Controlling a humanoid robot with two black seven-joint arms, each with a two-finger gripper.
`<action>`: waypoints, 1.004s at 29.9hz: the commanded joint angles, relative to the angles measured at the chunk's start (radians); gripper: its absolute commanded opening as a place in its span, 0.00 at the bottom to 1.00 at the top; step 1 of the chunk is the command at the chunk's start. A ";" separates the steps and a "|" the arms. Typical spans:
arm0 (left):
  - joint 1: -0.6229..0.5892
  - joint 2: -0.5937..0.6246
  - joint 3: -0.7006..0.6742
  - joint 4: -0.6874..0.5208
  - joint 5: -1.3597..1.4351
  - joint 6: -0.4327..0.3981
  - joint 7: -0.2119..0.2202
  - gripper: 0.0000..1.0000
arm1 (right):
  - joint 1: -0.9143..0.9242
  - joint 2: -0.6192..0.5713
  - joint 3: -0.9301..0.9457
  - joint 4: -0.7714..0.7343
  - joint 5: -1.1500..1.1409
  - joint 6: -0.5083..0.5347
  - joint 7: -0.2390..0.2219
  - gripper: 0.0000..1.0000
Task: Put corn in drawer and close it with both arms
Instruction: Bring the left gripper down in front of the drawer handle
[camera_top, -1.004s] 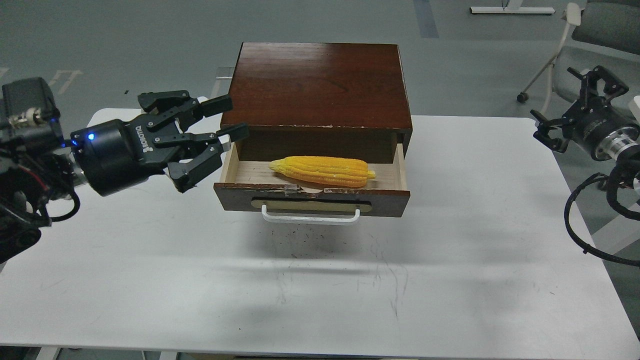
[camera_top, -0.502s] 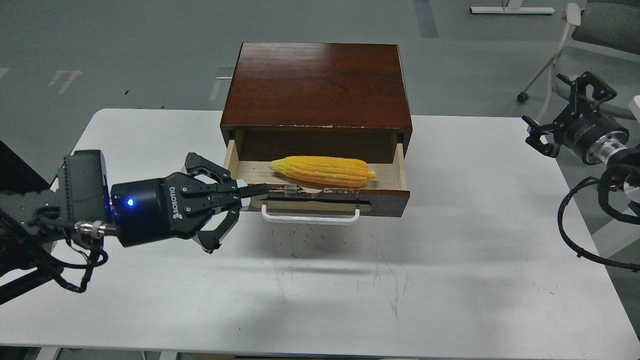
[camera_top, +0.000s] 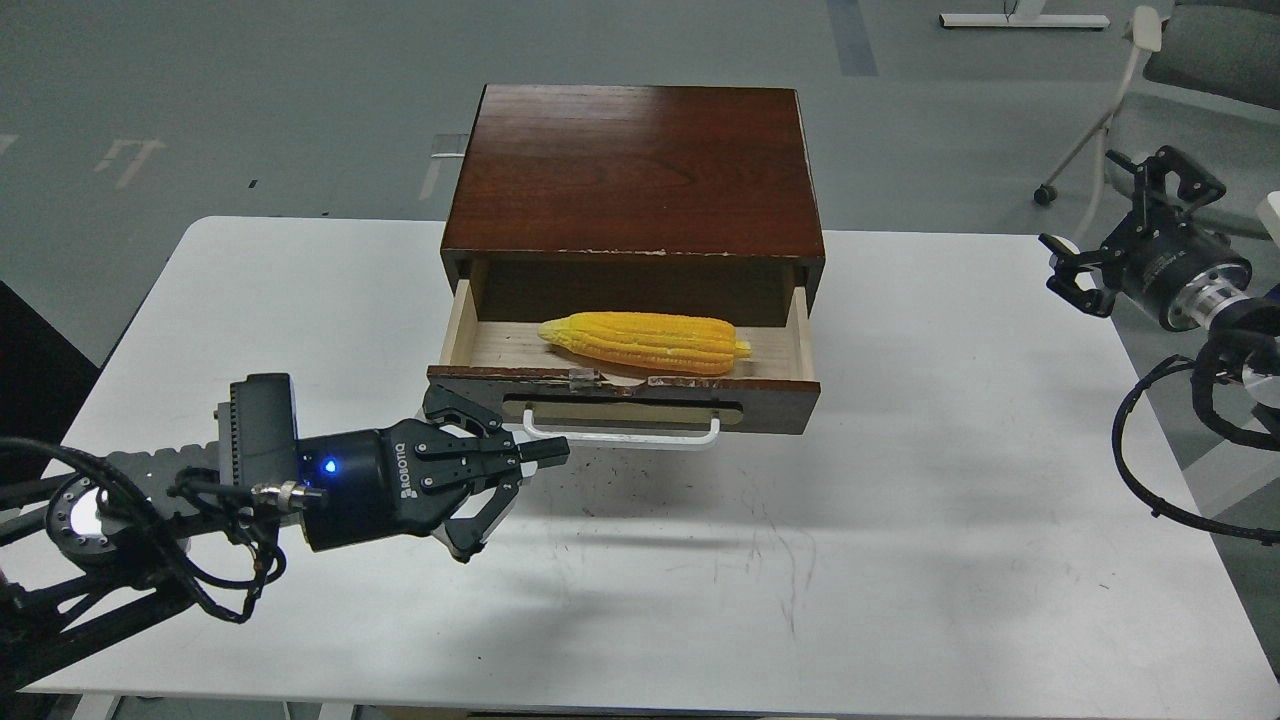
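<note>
Left gripper (camera_top: 520, 462) low at centre-left, fingers drawn nearly together, holding nothing, tips just beside left end of white handle (camera_top: 621, 432). Corn (camera_top: 645, 342) lies in open drawer (camera_top: 624, 385), up and right of that gripper, apart from it. Right gripper (camera_top: 1118, 228) at upper right edge, off the table (camera_top: 900, 520), fingers spread wide, well apart from corn.

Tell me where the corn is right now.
In the head view, the corn lies lengthwise inside the open drawer, near its front, at the table's middle. The left gripper is below the drawer's front left corner, apart from the corn.
</note>
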 joint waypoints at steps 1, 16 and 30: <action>0.011 -0.014 0.002 0.018 0.000 0.000 0.000 0.00 | 0.000 0.001 0.000 0.000 0.001 0.000 -0.001 1.00; 0.057 -0.066 0.002 0.089 0.000 0.000 0.000 0.00 | -0.003 0.011 -0.001 0.000 0.000 0.000 -0.001 1.00; 0.057 -0.155 0.002 0.124 0.000 -0.067 0.000 0.00 | -0.008 0.011 0.000 0.000 -0.011 0.000 0.001 1.00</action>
